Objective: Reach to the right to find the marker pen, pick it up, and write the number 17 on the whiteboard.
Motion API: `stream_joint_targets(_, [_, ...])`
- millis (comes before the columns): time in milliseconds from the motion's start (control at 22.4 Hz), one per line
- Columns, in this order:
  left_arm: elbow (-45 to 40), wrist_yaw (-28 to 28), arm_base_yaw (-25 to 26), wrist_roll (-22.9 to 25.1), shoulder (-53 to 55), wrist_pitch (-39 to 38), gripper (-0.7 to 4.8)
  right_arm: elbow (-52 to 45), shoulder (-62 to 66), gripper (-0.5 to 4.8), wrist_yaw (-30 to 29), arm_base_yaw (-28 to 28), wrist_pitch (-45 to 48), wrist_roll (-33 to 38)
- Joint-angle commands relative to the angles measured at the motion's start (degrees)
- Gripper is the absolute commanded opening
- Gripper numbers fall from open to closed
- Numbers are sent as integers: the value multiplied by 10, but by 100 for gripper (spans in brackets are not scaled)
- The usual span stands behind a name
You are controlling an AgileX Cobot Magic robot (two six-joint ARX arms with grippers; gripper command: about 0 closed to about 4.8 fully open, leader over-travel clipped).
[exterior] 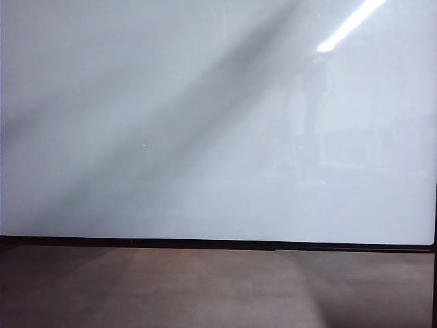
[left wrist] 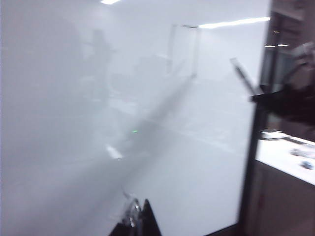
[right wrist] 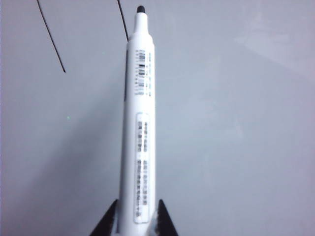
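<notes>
Right gripper (right wrist: 138,221) clamping marker pen (right wrist: 139,123) at whiteboard (exterior: 205,137), 2 strokes (right wrist: 50,37); left gripper (left wrist: 135,223) state unclear

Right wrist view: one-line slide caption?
Right hand grips a white marker pen, black tip toward the whiteboard, beside two thin black strokes.

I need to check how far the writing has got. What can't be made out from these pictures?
- Strokes on the whiteboard: cut off by the right wrist view's edge; absent from the exterior view.
- Right claw, shut on the marker pen: only fingertips show.
- Left claw: blurred, mostly out of frame.
</notes>
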Motion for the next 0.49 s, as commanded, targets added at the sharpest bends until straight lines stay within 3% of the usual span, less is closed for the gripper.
stream_joint_targets(45, [-44,6,39,1,-13,19,-5,-2,-17,-6,-12,20,5,3])
stream_joint_targets(178, [-111,35,101,1,-52,17,-5,-2,-21,-6,-17,41,5,2])
stream_joint_targets(490, [-193,40,228,1,-156,-30,-5,-2,-18,-6,-35,89,9,-8])
